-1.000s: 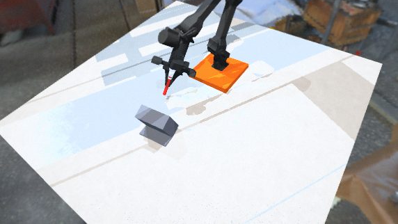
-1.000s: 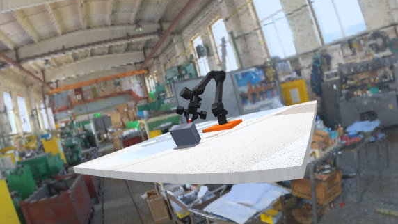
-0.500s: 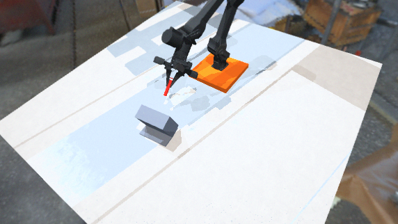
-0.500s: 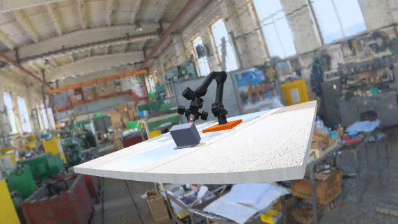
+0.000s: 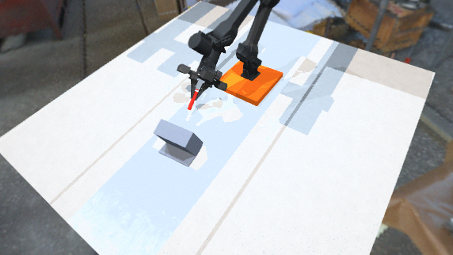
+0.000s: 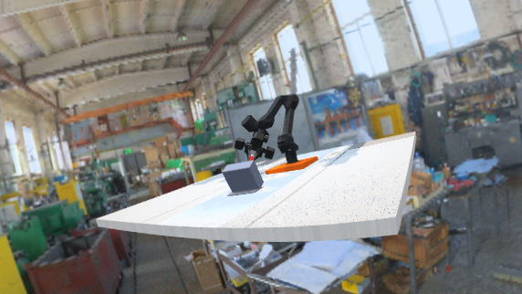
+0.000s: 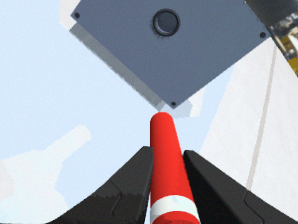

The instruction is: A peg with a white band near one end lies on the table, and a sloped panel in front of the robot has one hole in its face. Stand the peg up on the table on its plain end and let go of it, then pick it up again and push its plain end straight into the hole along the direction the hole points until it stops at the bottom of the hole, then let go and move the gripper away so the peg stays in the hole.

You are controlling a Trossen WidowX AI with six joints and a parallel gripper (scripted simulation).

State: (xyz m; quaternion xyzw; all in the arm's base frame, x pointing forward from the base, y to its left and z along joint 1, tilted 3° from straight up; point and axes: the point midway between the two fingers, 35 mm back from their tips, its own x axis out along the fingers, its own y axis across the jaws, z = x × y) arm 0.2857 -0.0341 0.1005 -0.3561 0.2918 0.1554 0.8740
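My gripper is shut on the red peg, gripping it near its white band. The plain end points forward and down, toward the grey sloped panel. The peg hangs in the air, a little behind and above the panel. In the wrist view the round hole shows in the panel's face, ahead of the peg tip. Only a small red bit of the peg shows in the exterior view, just above the panel.
The arm stands on an orange base plate behind the gripper. The white table drops off at its edges all round.
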